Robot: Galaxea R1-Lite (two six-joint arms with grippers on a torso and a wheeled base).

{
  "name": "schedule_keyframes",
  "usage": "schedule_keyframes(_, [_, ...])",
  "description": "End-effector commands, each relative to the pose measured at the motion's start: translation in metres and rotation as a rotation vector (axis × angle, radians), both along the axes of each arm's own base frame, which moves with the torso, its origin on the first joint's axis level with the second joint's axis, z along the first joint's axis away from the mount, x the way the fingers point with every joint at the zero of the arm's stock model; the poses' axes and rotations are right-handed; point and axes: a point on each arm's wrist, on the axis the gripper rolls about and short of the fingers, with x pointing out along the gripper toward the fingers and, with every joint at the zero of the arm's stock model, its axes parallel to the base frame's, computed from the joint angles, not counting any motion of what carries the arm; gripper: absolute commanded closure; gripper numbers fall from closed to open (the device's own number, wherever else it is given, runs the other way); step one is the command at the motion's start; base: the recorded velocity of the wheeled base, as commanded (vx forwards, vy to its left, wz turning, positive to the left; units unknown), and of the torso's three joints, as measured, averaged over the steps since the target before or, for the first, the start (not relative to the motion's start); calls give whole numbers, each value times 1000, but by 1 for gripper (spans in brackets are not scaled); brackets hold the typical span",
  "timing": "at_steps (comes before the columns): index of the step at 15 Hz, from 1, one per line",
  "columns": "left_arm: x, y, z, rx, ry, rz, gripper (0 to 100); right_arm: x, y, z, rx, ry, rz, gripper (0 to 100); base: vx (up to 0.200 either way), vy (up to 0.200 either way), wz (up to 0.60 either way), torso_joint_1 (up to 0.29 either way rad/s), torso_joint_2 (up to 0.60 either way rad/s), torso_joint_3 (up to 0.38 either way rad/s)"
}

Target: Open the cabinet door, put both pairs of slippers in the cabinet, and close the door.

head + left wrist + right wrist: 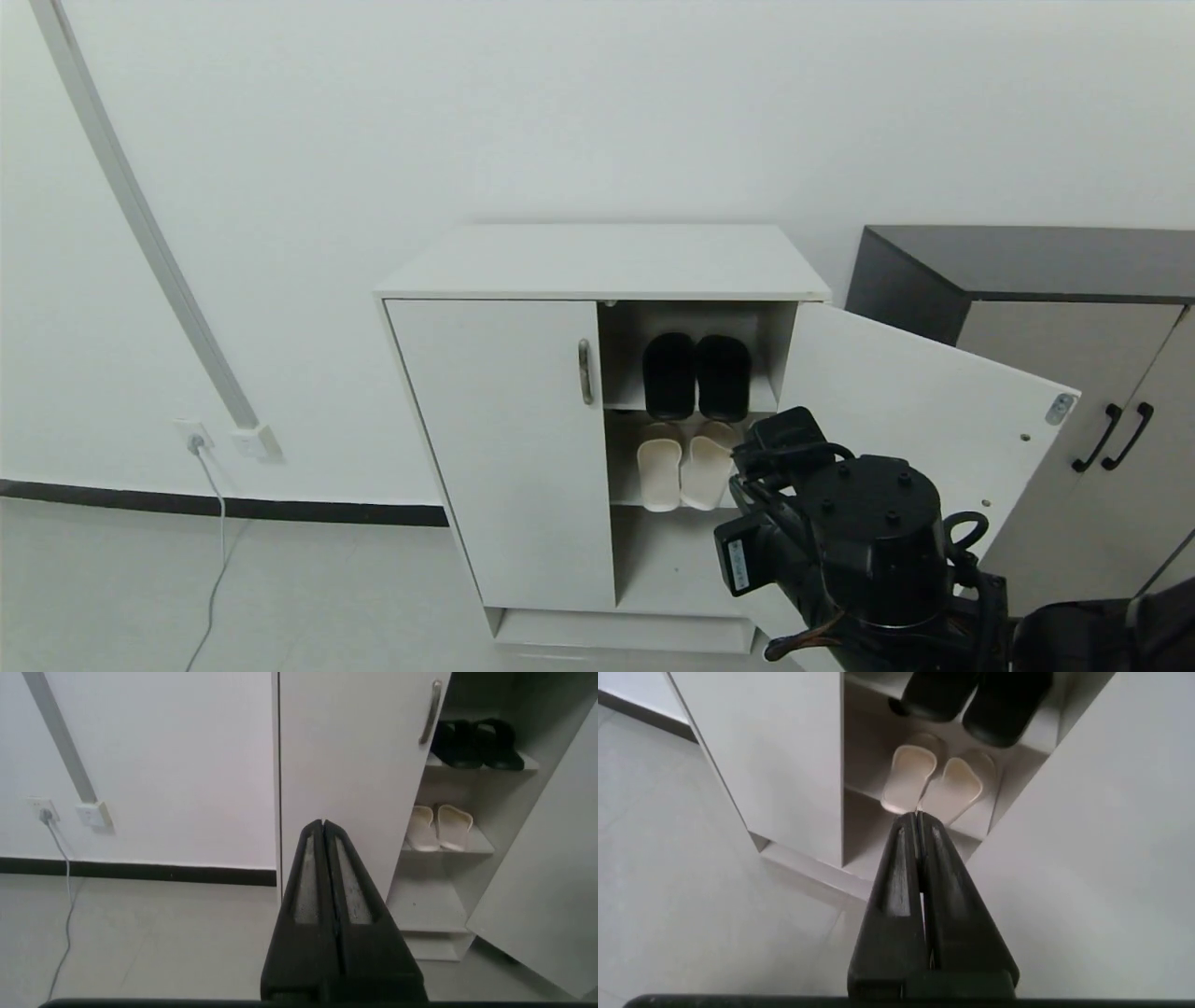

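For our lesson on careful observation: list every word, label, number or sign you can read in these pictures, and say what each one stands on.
No text can be read.
Cabinet, its open door, black slippers and cream slippers: no print visible.
Wall socket: too small to tell whether it bears any marking.
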Motion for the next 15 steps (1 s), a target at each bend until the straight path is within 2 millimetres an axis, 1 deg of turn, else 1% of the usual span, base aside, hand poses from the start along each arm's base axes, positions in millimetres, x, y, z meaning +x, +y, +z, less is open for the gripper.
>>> schedule_keyframes(1, [0,0,0,0,1,1,100,0,0,-1,-3,2,0,100,0,0,0,178,-500,-320])
schedule_keyframes(7, [0,0,0,0,1,1,100,-1,-1,-2,-6,3,-1,100,0,0,0,199,-518,-319])
schedule_keyframes(15, [0,0,0,0,1,-1,100,2,-2,0,14,-11,-13,100,0,0,0,246,-575,-331])
